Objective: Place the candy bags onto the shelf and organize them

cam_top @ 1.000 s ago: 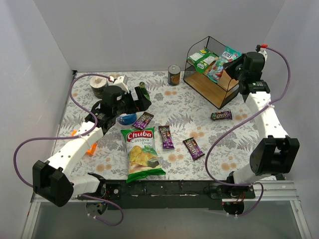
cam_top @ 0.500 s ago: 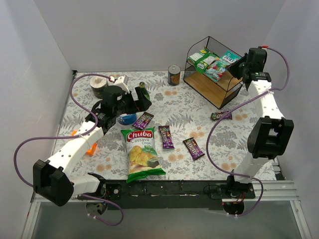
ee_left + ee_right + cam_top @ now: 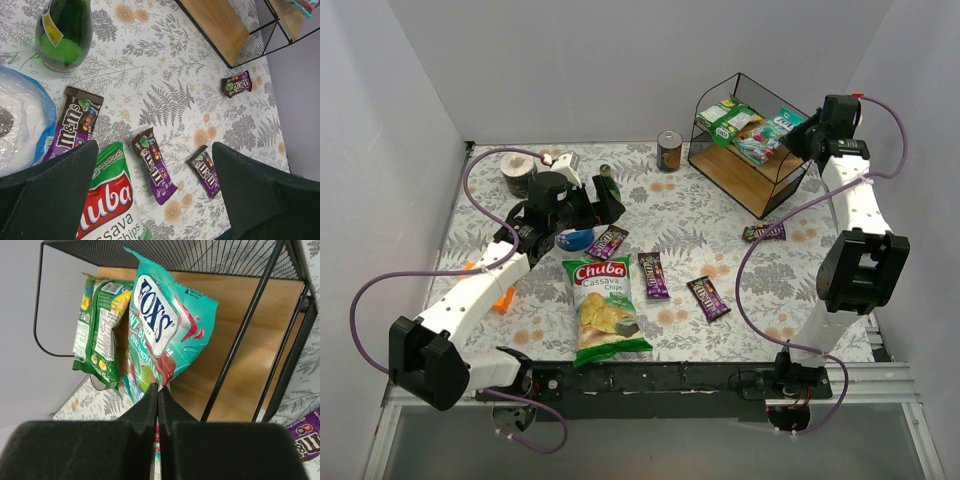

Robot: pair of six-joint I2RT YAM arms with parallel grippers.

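Note:
The shelf [image 3: 745, 172] stands at the back right, and its board [image 3: 240, 340] fills the right wrist view. My right gripper [image 3: 158, 390] is shut on the lower edge of the teal candy bag [image 3: 160, 335], which hangs over the upper tier [image 3: 770, 135]. Green-and-white bags [image 3: 100, 325] lie beside it on that tier [image 3: 725, 118]. Several dark purple packets lie on the table [image 3: 608, 241] [image 3: 653, 274] [image 3: 708, 297] [image 3: 763, 232]. My left gripper [image 3: 155, 200] hovers open above two of them [image 3: 154, 165] [image 3: 205, 170], holding nothing.
A large Chuba chips bag [image 3: 603, 308] lies front centre. A green bottle [image 3: 65, 30] and a blue-white plastic bag [image 3: 20, 125] sit by my left gripper. A can [image 3: 669, 151] stands left of the shelf. An orange packet [image 3: 500, 297] lies under the left arm.
My right arm has swung back toward the right wall, drawing the teal bag slightly rightward over the upper tier. The left arm has stayed still.

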